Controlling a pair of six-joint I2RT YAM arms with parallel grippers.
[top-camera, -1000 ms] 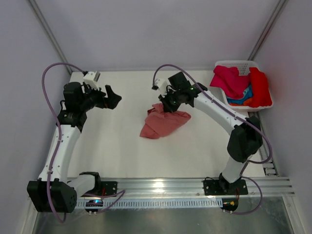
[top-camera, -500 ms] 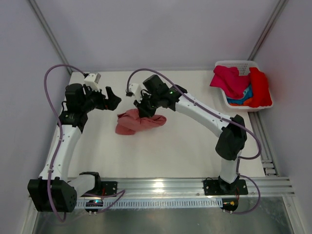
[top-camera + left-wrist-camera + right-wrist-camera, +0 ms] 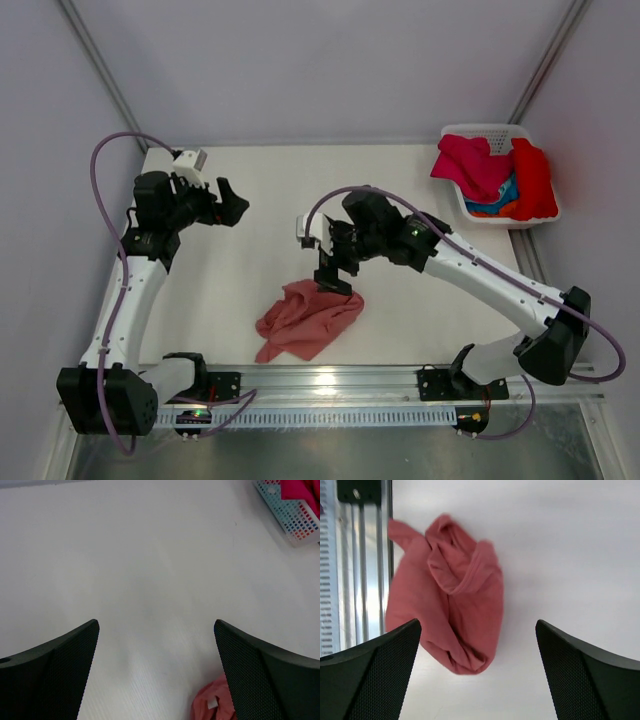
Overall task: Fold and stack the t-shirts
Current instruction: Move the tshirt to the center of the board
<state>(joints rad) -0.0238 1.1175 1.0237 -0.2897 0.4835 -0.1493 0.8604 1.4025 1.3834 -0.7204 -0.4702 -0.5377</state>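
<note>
I find the salmon t-shirt (image 3: 308,320) crumpled at the near edge of the desk (image 3: 250,270), just below my right claw (image 3: 335,275). That claw and the left claw (image 3: 232,205) both gape wide, empty. Judged light and limp; I would pinch a hem corner.

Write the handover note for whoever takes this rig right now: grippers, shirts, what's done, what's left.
Left gripper: open, empty, held over the far left of the table.
Right gripper: open, empty, above the salmon t-shirt.
Salmon t-shirt: crumpled on the table near the front rail.
Other t-shirts: heaped in the white basket, far right corner.
Done: nothing folded, no stack.
Left: fold the salmon one, then the rest, and stack.
</note>
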